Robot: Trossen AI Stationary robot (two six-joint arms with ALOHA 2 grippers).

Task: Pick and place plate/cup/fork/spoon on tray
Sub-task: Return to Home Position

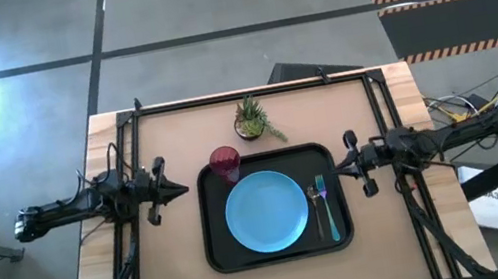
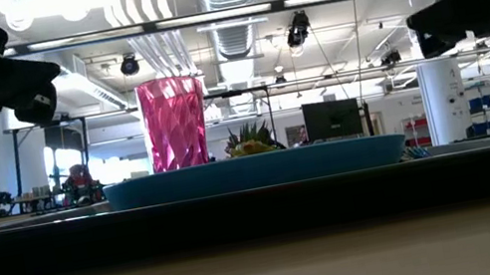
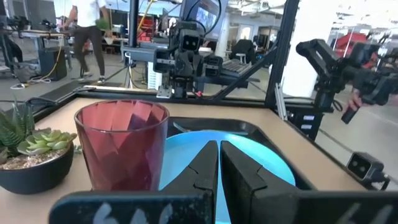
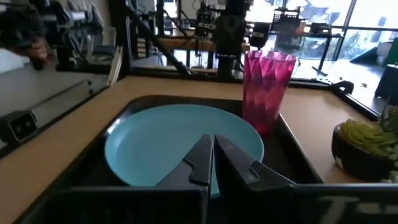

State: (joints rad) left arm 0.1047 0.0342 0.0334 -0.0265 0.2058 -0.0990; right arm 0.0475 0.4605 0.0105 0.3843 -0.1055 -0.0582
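The black tray (image 1: 218, 256) lies in the middle of the table. The light-blue plate (image 1: 266, 212) rests flat in it. The red cup (image 1: 225, 163) stands upright in the tray's far left corner. The blue-handled fork (image 1: 332, 215) and the dark spoon (image 1: 318, 204) lie side by side in the tray, right of the plate. My left gripper (image 1: 181, 187) is shut and empty, left of the tray. My right gripper (image 1: 338, 172) is shut and empty, at the tray's right rim. The plate (image 4: 180, 143) and cup (image 4: 266, 87) also show in the right wrist view.
A small potted green plant (image 1: 252, 121) stands beyond the tray near the table's far edge. A black frame (image 1: 251, 92) runs along the table's far edge and both sides. Bare wood lies at the near side of the tray.
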